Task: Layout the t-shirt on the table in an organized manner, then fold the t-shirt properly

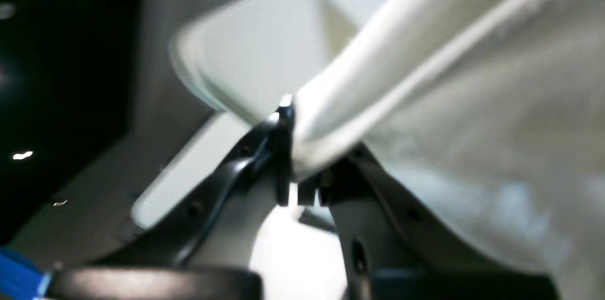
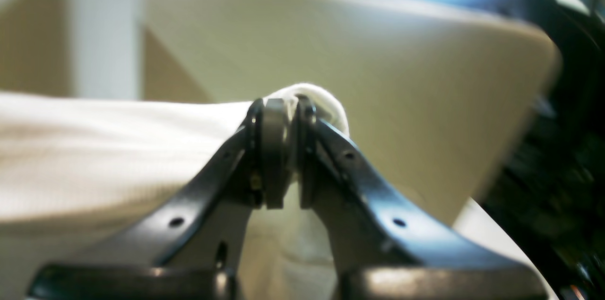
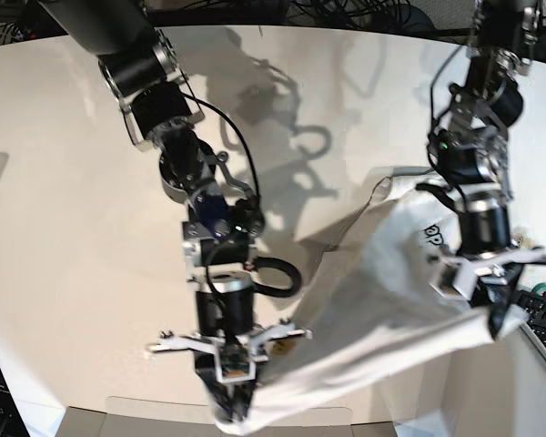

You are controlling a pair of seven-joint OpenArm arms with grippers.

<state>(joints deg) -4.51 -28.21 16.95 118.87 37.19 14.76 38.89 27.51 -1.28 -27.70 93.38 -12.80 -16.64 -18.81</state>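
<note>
Shirt [image 3: 382, 309] hangs stretched between my two arms, lifted off table [image 3: 64, 228], far part trailing on tabletop. Soft, light, floppy cloth; will sag and bunch. Right gripper [image 2: 283, 115] pinched shut on bunched edge. Left gripper [image 1: 290, 149] clamped on folded hem. Best hold, I judge: opposite corners, pull taut before lowering flat. Risk: thin cloth slipping from jaws.

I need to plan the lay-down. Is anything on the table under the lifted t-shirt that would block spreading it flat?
Nothing visible does. Both end effectors, left and right, pinch the t-shirt; the table shows only bare white surface and arm shadows. A keyboard sits off its edge.
</note>
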